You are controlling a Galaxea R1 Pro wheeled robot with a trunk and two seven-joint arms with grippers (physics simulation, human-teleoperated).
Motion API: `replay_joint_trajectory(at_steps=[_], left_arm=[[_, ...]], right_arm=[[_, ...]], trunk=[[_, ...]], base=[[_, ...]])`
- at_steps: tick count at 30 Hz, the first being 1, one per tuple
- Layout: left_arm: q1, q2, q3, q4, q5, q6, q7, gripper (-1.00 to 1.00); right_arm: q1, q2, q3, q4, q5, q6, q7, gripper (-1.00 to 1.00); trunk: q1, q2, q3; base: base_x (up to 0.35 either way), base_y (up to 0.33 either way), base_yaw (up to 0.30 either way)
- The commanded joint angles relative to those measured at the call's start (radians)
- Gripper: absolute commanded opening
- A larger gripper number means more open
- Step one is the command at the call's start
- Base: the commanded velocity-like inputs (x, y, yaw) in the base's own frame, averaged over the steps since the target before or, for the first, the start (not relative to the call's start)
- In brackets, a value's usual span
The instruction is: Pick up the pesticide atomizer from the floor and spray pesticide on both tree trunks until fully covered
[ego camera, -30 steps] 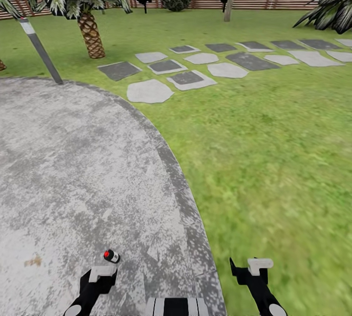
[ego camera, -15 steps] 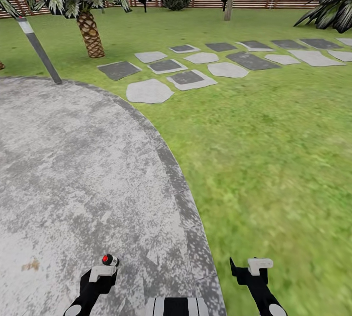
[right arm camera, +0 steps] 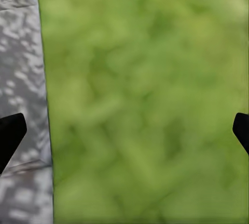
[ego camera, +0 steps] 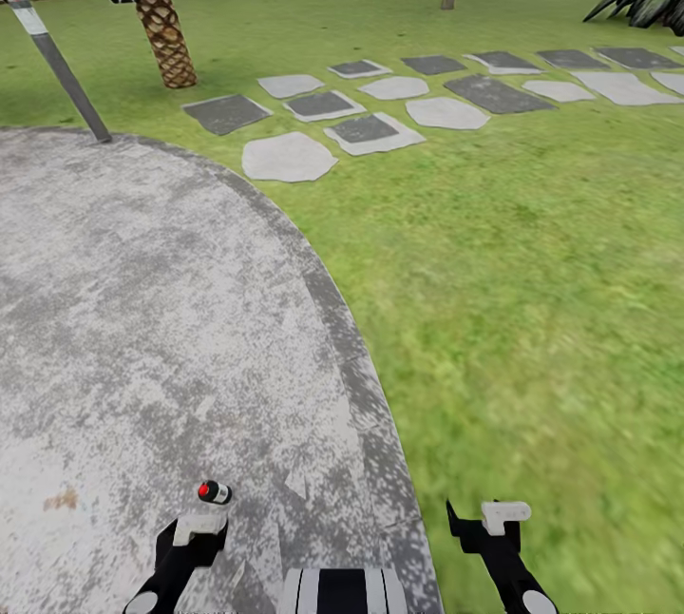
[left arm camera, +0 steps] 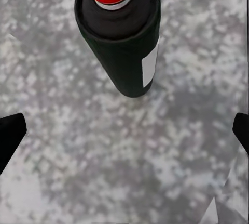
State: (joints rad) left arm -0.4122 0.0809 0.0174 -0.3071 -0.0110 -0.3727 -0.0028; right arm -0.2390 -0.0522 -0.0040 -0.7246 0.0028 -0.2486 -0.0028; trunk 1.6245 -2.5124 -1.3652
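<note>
Above the pesticide atomizer (left arm camera: 118,31), left claw (left arm camera: 124,133) gapes wide, empty.

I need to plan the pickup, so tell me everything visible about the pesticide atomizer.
The pesticide atomizer is a small, dark green, cylindrical bottle with a rounded red top on a pale collar and a white patch on its side. It looks like smooth plastic. It stands upright on the grey speckled floor, near the paving's curved edge, just ahead of the left gripper. Seen from the left wrist camera, nothing touches it; both dark fingertips sit wide apart, short of it.
</note>
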Motion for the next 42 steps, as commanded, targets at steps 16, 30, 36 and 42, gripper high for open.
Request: replay_joint_trajectory(at_steps=[16,30,36,42], left_arm=[[0.000,-0.003,0.006,0.007,-0.001,-0.072,0.001,1.00],[0.000,-0.003,0.006,0.003,-0.001,-0.074,0.000,1.00],[0.000,-0.003,0.004,0.003,-0.001,-0.074,0.000,1.00],[0.000,-0.003,0.003,0.003,-0.001,-0.074,0.000,1.00]], right_arm=[[0.000,0.000,0.001,0.001,0.000,-0.003,0.000,1.00],[0.000,0.000,0.001,0.001,0.000,-0.003,0.000,1.00],[0.000,0.000,0.000,0.001,0.000,-0.003,0.000,1.00],[0.000,0.000,-0.001,0.001,0.000,-0.003,0.000,1.00]], trunk=[[0.000,0.000,-0.003],[0.000,0.000,-0.003],[0.001,-0.001,-0.011],[0.003,-0.002,-0.030]], base=[[0.078,0.030,0.000],[0.031,0.003,0.000],[0.001,0.000,0.000],[0.000,0.000,0.000]])
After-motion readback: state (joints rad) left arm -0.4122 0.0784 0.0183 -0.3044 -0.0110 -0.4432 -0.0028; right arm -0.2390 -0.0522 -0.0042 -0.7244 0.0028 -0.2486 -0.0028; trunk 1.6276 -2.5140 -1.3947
